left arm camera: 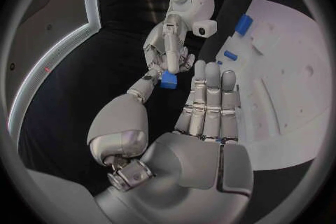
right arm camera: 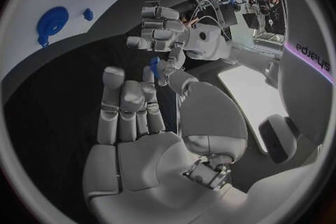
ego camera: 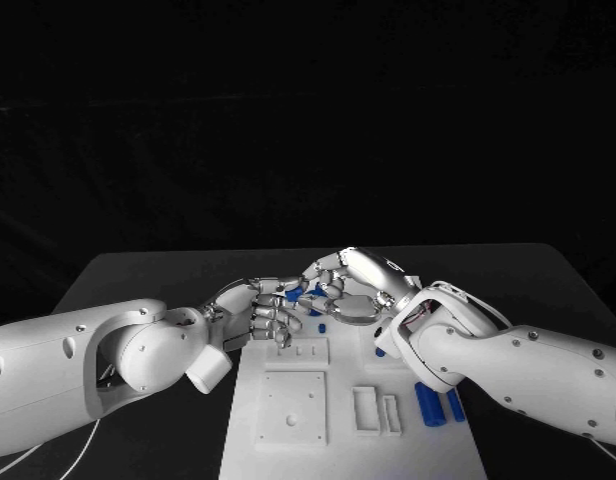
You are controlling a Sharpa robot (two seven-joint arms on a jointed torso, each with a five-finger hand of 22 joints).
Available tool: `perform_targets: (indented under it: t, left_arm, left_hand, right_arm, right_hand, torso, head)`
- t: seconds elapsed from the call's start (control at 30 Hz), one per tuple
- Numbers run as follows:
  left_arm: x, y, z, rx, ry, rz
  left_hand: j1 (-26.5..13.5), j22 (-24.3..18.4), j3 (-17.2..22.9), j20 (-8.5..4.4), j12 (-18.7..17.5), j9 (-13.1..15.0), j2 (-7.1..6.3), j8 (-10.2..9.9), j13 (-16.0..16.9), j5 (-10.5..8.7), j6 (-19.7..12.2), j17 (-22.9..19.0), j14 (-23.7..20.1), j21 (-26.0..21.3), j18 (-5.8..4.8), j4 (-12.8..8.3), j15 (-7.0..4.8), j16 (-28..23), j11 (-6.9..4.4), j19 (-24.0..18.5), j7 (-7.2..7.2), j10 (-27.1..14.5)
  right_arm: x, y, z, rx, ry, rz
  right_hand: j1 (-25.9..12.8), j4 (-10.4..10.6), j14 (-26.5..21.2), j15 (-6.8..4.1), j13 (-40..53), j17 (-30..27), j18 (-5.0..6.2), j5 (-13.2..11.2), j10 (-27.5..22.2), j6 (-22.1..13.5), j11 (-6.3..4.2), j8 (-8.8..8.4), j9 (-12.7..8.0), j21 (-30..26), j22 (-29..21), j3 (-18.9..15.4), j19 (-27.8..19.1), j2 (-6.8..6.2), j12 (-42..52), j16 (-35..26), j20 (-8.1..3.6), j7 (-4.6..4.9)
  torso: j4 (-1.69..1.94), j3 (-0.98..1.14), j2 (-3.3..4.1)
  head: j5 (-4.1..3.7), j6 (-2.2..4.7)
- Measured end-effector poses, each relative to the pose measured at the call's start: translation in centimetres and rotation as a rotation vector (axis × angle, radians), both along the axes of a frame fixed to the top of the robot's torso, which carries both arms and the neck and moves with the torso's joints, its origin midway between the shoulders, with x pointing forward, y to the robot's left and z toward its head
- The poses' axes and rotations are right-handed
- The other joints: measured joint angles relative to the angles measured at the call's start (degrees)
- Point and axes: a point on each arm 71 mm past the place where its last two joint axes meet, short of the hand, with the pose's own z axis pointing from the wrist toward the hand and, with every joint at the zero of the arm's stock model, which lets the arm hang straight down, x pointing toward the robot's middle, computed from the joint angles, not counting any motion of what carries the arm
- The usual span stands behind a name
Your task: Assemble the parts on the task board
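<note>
Head camera looks down; 2 wrist cameras share the task board [ego camera: 323,420].

Glossy white arm shells with small dark screw holes; each silver, segmented robot hand [ego camera: 268,315] [ego camera: 354,285] has dark joints.

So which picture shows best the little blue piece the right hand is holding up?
The left wrist view: the blue piece shows plainly, pinched between the fingertips of the right hand. In the right wrist view it is a sliver behind fingers. In the head view it is mostly hidden.
</note>
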Motion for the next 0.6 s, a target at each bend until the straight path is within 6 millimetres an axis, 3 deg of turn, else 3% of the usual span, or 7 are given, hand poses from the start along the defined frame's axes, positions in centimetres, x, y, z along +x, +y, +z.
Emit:
perform_targets:
  t: [0.17, 0.33, 0.6]
  left_arm:
    - [0.08, 0.02, -0.03, 0.003, 0.0, 0.003]
    - [0.17, 0.14, -0.05, 0.006, -0.001, 0.008]
    - [0.39, 0.41, -0.03, 0.011, -0.014, 0.023]
  left_hand:
    - [-0.55, -0.27, -0.82, 0.09, 0.0, 0.0, -0.55, 0.0, 0.0, 0.0, -0.37, -0.16, -0.33, -0.49, -0.17, -0.36, 0.33, -0.38, 0.18, -0.32, 0.04, -0.46]
    - [-1.09, -0.54, -1.79, 0.21, 0.0, 0.0, -1.09, 0.0, -0.01, 0.0, -0.61, -0.29, -0.72, -0.78, 0.64, -0.34, 0.33, -0.51, 0.32, -0.61, 0.07, -0.76]
    - [-2.42, -0.94, -3.43, 0.2, 0.0, -0.01, -1.89, 0.0, -0.01, 0.01, -0.82, -0.42, -0.94, -0.99, 0.63, -1.04, 0.51, -0.73, 0.41, -1.02, 0.01, -1.25]
  right_arm:
    - [0.26, -0.31, -0.18, 0.005, 0.035, -0.011]
    - [0.44, -0.46, -0.4, 0.004, 0.072, -0.017]
    - [0.68, -0.88, -0.74, 0.01, 0.134, -0.028]
  right_hand:
    - [-0.05, 0.0, 0.01, 0.01, 0.0, 0.05, 0.01, 0.0, 0.0, 0.0, 0.0, 0.03, 0.04, 0.0, 0.0, 0.0, 0.0, -0.05, 0.0, 0.0, 0.0, 0.0]
    - [-0.06, -0.16, 0.02, 0.02, 0.07, 0.09, 0.02, 0.0, 0.0, 0.0, 0.01, 0.03, 0.06, 0.0, 0.0, 0.16, 0.0, -0.03, 0.0, 0.0, 0.0, 0.0]
    - [-0.28, -0.33, 0.09, 0.1, 0.08, 0.1, 0.02, -0.01, 0.01, 0.0, 0.01, 0.02, 0.06, 0.0, 0.0, 0.32, 0.01, 0.33, 0.0, 0.0, 0.01, 0.01]
  torso:
    - [0.01, -0.03, 0.01]
    - [0.0, -0.07, 0.02]
    - [0.0, -0.07, 0.02]
  head:
    - [-0.1, 0.0]
    - [-0.15, -0.02]
    - [-0.28, -0.12]
